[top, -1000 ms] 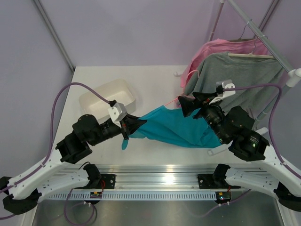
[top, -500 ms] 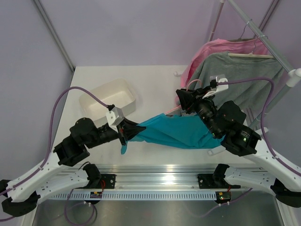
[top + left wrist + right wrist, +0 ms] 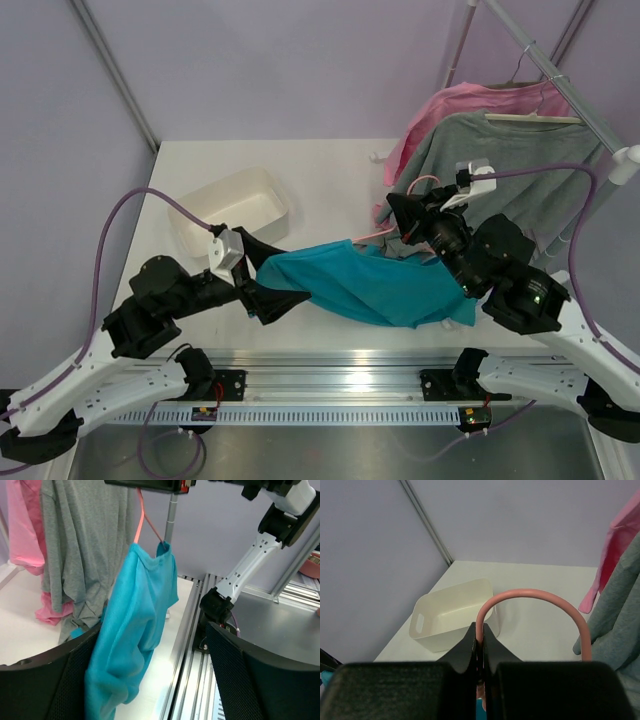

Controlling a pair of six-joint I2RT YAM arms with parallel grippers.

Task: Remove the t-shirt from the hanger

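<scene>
The teal t-shirt [image 3: 365, 285] hangs stretched between the two arms, still on the thin pink hanger [image 3: 368, 236]. My left gripper [image 3: 272, 278] is open at the shirt's left end. In the left wrist view the t-shirt [image 3: 135, 630] droops between the wide-apart fingers [image 3: 250, 680], close to the left one, below the hanger [image 3: 145, 520] wire. My right gripper [image 3: 397, 222] is at the shirt's upper right. In the right wrist view this gripper [image 3: 481, 641] is shut on the hanger [image 3: 532, 593] hook, which arcs up out of the jaws.
A white bin [image 3: 232, 208] stands at the back left of the table. A grey t-shirt [image 3: 500, 160] and a pink t-shirt [image 3: 450, 105] hang on the clothes rail [image 3: 560, 80] at the right, just behind my right arm. A metal rail [image 3: 340, 385] runs along the near edge.
The left gripper has opened and let go of the shirt's end. The right gripper has shut on the hanger hook. The shirt has sagged lower.
</scene>
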